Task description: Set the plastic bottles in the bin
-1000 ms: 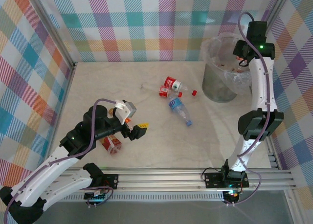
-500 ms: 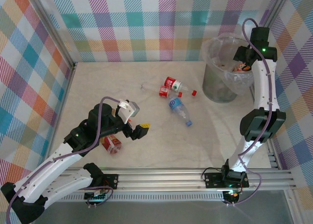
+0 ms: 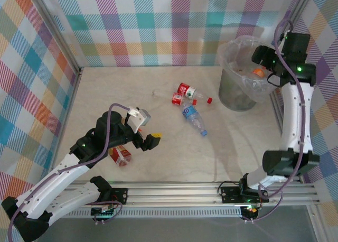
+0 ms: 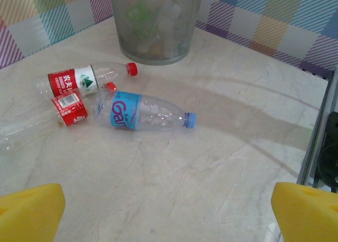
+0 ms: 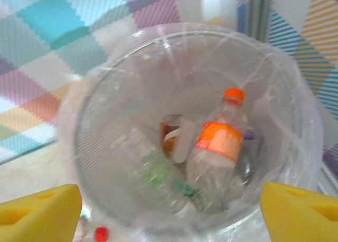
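Jaws spread on both, right gripper (image 5: 169,214) over bin (image 5: 299,113), orange-label bottle (image 5: 217,142) inside, left gripper (image 4: 169,213) facing blue-label bottle (image 4: 141,113)

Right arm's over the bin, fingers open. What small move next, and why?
Probably lift the right gripper off the bin toward the blue-labelled bottle: its fingers stand open and empty, the orange-labelled bottle lies inside, red-labelled bottles lie on the table.

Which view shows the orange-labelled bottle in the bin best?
Right wrist: it looks straight down into the bin, showing the orange-labelled bottle with cap, label and body. Top external gives a small orange fleck inside; left wrist shows the bin's wall, the bottle indistinct behind it.
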